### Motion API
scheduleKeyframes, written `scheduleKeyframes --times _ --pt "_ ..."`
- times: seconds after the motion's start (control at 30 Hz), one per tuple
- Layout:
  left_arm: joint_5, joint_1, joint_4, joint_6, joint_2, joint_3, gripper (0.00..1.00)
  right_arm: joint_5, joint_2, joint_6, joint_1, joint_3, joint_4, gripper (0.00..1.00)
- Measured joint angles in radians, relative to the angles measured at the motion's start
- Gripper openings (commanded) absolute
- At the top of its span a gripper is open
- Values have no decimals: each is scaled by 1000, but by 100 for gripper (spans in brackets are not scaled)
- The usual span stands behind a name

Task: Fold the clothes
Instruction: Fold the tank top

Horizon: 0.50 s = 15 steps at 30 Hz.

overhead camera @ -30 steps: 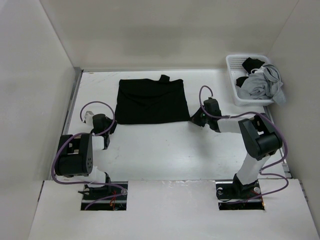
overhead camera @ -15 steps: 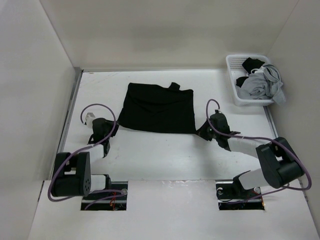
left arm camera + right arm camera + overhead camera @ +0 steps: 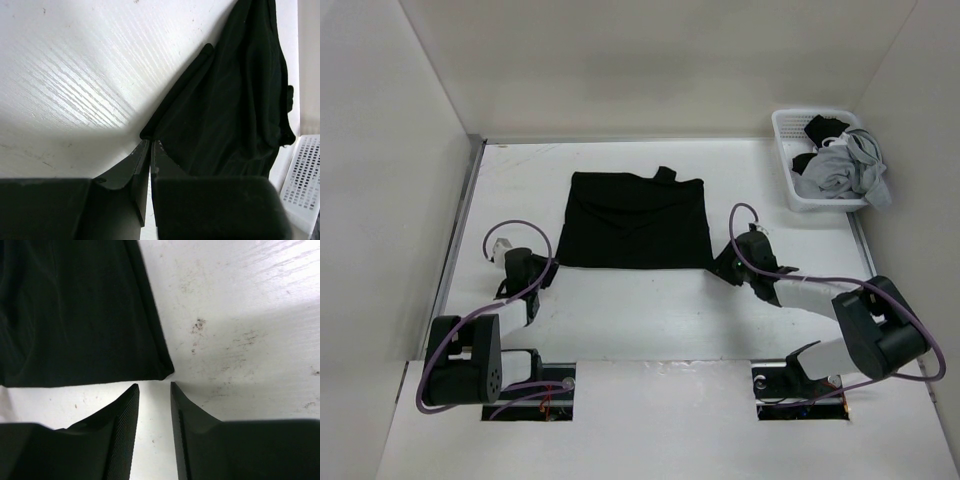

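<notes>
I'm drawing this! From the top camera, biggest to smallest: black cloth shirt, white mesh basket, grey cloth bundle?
1. the flat black cloth shirt
2. the white plastic mesh basket
3. the crumpled grey cloth bundle in it, somewhat smaller

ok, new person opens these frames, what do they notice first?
A black garment lies flat mid-table, with a gripper at each near corner: the left gripper shut at the cloth's tip, the right gripper open just short of it. At the far right, a white basket holds a heap of grey and black clothes.
</notes>
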Motion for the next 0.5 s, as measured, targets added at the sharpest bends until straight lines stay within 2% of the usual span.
scheduleKeyframes --times 0.37,0.5 --pt "33 39 0 11 -6 -1 2 69 23 16 1 17 3 33" --pt "37 39 0 12 -6 -1 2 80 53 16 1 42 8 26"
